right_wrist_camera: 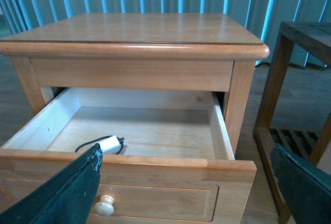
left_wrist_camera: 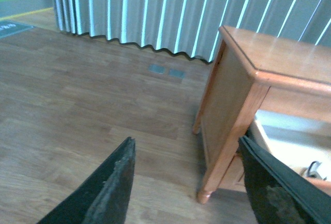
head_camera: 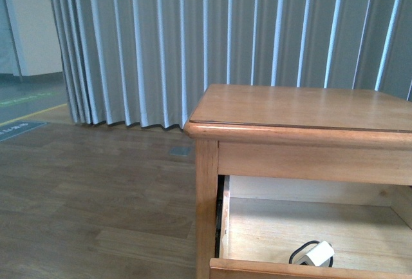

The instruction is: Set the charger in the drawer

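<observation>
In the front view, the wide honey-brown wooden drawer is cut by the bottom edge. Only the top rim of its front shows, and that rim hides the lower part of the small white rounded charger and most of its thin black cable. The honey-brown wooden nightstand runs off the right edge.

In the left wrist view, the charger is a scrap at the picture's edge, too small to make out. The dark fingers of the left end effector are cut by the picture's edge.

In the right wrist view, one dark finger of the right end effector covers part of the cable and of the drawer front. The cable's connector cannot be told. The dark brown wooden side stand is cut off by the edge.
</observation>
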`<state>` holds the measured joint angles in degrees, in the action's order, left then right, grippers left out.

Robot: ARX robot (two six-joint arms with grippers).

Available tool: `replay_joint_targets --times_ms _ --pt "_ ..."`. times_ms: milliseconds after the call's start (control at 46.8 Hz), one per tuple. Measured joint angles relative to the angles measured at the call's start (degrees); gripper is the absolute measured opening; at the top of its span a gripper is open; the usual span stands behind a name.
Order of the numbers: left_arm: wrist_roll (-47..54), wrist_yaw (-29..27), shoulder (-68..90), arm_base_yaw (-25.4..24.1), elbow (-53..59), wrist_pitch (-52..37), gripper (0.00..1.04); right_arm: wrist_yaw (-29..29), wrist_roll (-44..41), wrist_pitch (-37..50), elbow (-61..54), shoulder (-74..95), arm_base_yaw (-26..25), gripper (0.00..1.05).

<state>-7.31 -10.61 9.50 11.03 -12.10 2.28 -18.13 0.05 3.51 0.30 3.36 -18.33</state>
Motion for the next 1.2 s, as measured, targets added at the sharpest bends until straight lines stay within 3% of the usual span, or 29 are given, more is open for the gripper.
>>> replay_joint_targets --times_ms 64,149,320,1196 --pt "2.91 1.86 -0.83 -1.62 1.6 -0.09 0.49 0.0 0.02 0.0 0.0 0.0 0.0 0.96" --pt "5.14 9.44 -2.25 -8.15 3.37 -0.13 0.32 -0.02 0.0 0.0 0.0 0.0 0.0 0.96" --pt "6.19 10.51 -3.89 -10.71 5.33 -0.85 0.04 -0.02 0.02 0.0 0.0 0.0 0.0 0.96" --pt "6.88 10.47 -9.31 -10.86 11.41 -1.97 0.04 0.0 0.0 0.0 0.0 0.0 0.0 0.96"
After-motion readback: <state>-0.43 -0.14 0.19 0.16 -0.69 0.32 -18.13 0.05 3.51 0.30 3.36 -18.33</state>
